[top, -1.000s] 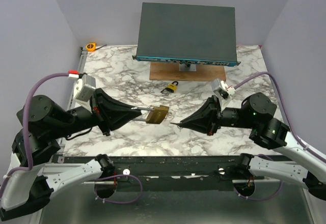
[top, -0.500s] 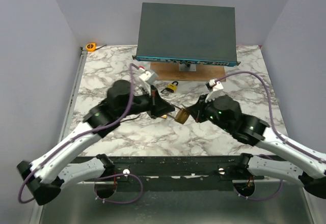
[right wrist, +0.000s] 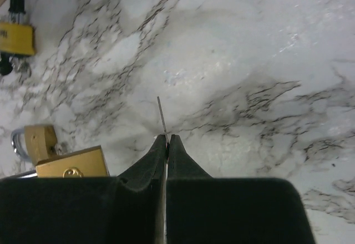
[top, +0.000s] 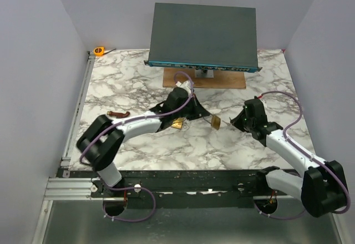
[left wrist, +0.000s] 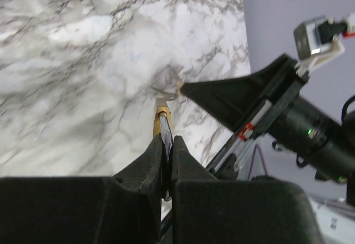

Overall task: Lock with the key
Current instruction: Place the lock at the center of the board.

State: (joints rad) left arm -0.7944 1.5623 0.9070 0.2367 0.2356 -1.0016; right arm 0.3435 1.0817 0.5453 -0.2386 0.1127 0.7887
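Observation:
My left gripper (top: 198, 114) is shut on a brass padlock (top: 214, 122), held low over the marble table's middle. In the left wrist view the padlock (left wrist: 163, 123) shows edge-on between my shut fingers (left wrist: 167, 141). My right gripper (top: 233, 121) is shut on a thin key (right wrist: 161, 116), which sticks out past the fingertips (right wrist: 167, 138). In the left wrist view the key's tip (left wrist: 166, 93) is just beyond the padlock's far end. In the right wrist view the padlock's keyhole face (right wrist: 72, 165) sits to the left of the key, apart from it.
A second brass padlock (right wrist: 37, 138) lies by the held one, and a small yellow padlock (right wrist: 15, 37) lies farther back. A dark network box (top: 204, 35) on a wooden board stands at the back. An orange tape measure (top: 99, 50) and a dark red thing (top: 117, 114) lie at the left.
Both arms have stretched out low toward the table's middle. The held padlock has moved right and closer to the key. The left arm now covers the small yellow padlock in the top view.

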